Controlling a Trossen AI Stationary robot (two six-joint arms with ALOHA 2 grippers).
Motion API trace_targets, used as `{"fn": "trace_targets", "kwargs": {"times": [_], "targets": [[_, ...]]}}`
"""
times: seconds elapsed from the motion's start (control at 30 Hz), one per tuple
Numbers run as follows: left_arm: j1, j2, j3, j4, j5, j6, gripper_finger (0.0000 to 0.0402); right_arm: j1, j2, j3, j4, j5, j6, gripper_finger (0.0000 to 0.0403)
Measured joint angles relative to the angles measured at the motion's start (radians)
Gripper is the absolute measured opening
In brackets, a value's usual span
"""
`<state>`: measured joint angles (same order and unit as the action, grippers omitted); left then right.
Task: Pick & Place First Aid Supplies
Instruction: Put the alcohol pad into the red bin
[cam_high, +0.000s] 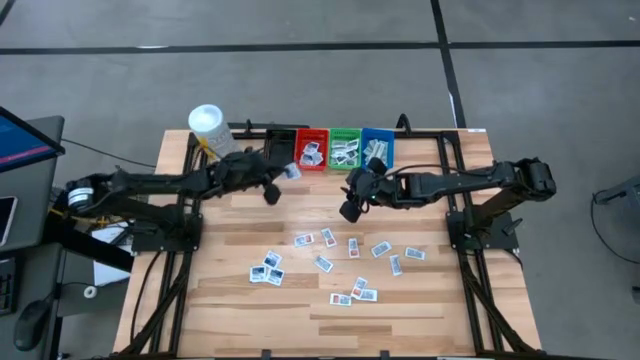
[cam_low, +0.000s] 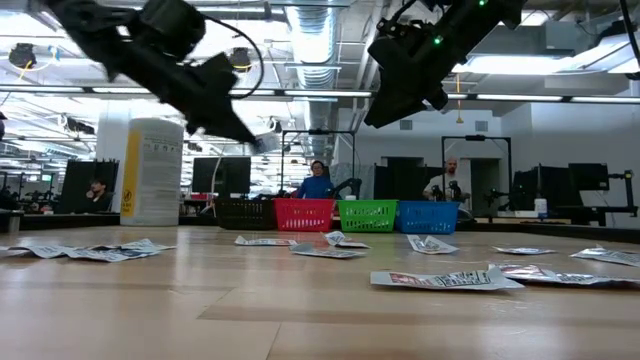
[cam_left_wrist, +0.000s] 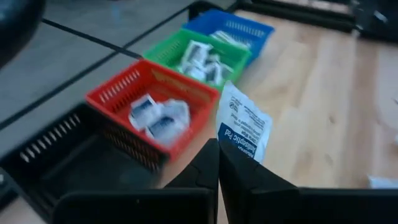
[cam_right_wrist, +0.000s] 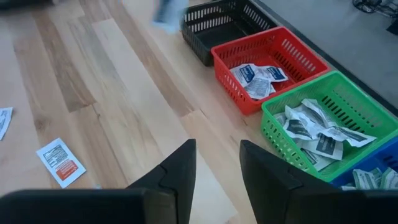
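Packets (cam_right_wrist: 260, 79) already lie in three of the bins; many litter the bench (cam_high: 230, 320). Left pincer (cam_left_wrist: 218, 163) clenches an antiseptic pad (cam_left_wrist: 244, 123); right pincer (cam_right_wrist: 217, 163) released.

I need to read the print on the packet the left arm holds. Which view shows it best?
Left wrist view: the packet sits close, face-on, pinched in the left gripper. High view shows a speck; right wrist a blur; low view hardly shows it.

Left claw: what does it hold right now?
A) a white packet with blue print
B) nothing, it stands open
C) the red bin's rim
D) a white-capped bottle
A: the left claw is shut on a white packet with a blue band, carried above the table near the red bin.
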<state>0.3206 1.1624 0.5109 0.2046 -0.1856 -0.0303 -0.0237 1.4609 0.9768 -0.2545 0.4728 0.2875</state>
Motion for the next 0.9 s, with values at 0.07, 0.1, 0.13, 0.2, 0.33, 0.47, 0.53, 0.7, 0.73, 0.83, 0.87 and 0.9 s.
{"fn": "trace_targets", "kwargs": {"times": [0.07,0.1,0.13,0.2,0.33,0.47,0.53,0.7,0.73,0.83,0.87,0.9], "targets": [[0.027,0.068,0.047,0.037,0.008,0.004,0.0005,0.000,0.000,0.000,0.000,0.000,0.002,0.0118],[0.041,0.103,0.072,0.054,0.026,0.011,0.0005,0.000,0.000,0.000,0.000,0.000,0.002,0.0118],[0.055,0.139,0.099,0.065,0.040,0.020,0.0006,0.001,0.000,0.000,-0.001,0.000,0.002,0.0118],[0.079,0.213,0.160,0.075,0.055,0.025,0.0006,0.001,0.000,0.000,-0.005,0.000,0.005,0.0118],[0.122,0.351,0.274,0.077,0.073,0.027,0.0005,0.001,0.000,0.000,-0.025,0.000,0.040,0.0118],[0.161,0.472,0.355,0.078,0.111,0.042,0.0007,0.001,0.000,0.000,-0.042,0.000,0.069,0.0118],[0.178,0.510,0.382,0.078,0.112,0.049,0.0007,0.001,0.000,0.000,-0.060,0.000,0.081,0.0118],[0.216,0.548,0.406,0.084,0.112,0.049,0.0006,0.001,0.000,0.000,-0.082,0.000,0.114,0.0118],[0.223,0.549,0.406,0.084,0.112,0.049,0.0007,0.001,0.000,0.000,-0.085,0.002,0.122,0.0118],[0.238,0.549,0.406,0.088,0.112,0.049,0.0011,0.001,0.000,0.000,-0.089,0.008,0.134,0.0118],[0.242,0.549,0.406,0.089,0.112,0.049,0.0011,0.001,0.000,0.000,-0.088,0.010,0.137,0.0118],[0.244,0.549,0.406,0.089,0.112,0.049,0.0011,0.001,0.000,0.000,-0.088,0.017,0.143,0.0118]]}}
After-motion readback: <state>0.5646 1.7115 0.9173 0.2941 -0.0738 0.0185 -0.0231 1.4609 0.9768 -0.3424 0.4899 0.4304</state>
